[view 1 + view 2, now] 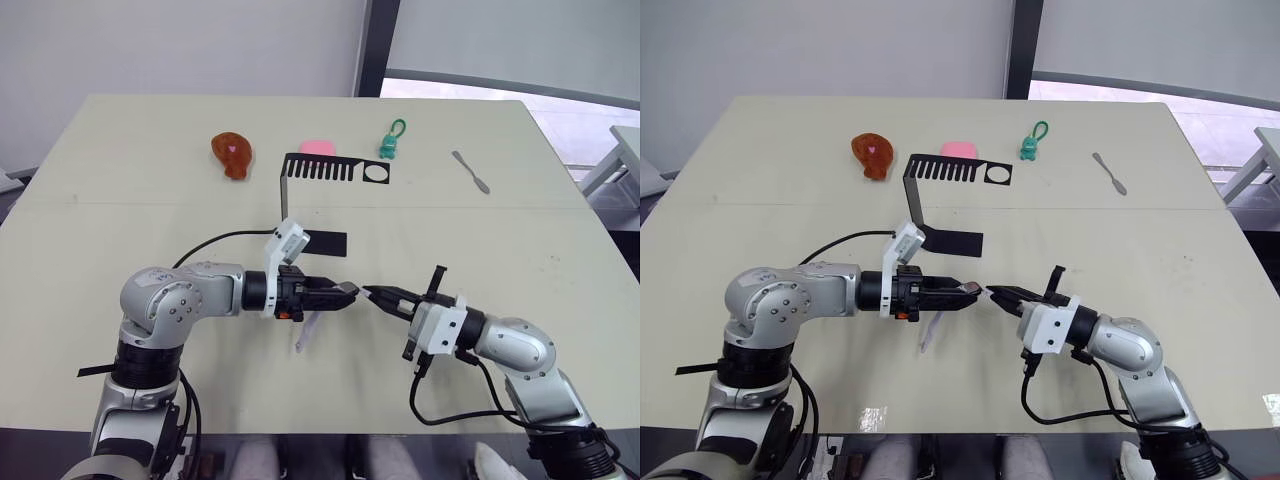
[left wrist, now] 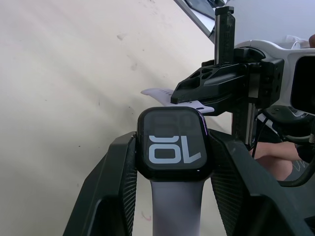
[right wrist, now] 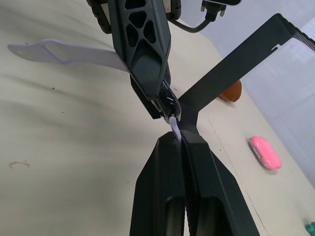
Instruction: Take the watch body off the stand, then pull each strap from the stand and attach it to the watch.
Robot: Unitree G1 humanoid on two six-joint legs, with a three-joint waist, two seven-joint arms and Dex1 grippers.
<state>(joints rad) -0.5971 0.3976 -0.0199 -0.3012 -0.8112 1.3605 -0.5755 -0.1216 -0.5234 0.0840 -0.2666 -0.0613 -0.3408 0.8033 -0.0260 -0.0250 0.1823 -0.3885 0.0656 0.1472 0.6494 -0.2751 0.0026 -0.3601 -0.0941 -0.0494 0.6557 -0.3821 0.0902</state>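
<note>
The watch body (image 2: pixel 172 145), a black case with pale digits, is clamped between the fingers of my left gripper (image 1: pixel 345 292) above the table's near middle. One lavender strap (image 1: pixel 305 335) hangs from the watch body toward the table. My right gripper (image 1: pixel 372 294) faces the left one, shut on the second strap (image 3: pixel 174 129). That strap's pale tip shows, right at the edge of the watch body. The black stand (image 1: pixel 330 170) stands behind both grippers, its comb-like top bare, its flat base (image 1: pixel 325 243) just beyond the left wrist.
Along the far side of the table (image 1: pixel 120 200) lie a brown drumstick-shaped toy (image 1: pixel 232 153), a pink object (image 1: pixel 318 147), a green keychain figure (image 1: pixel 390 140) and a grey metal tool (image 1: pixel 470 172). A black cable (image 1: pixel 215 245) runs from my left wrist.
</note>
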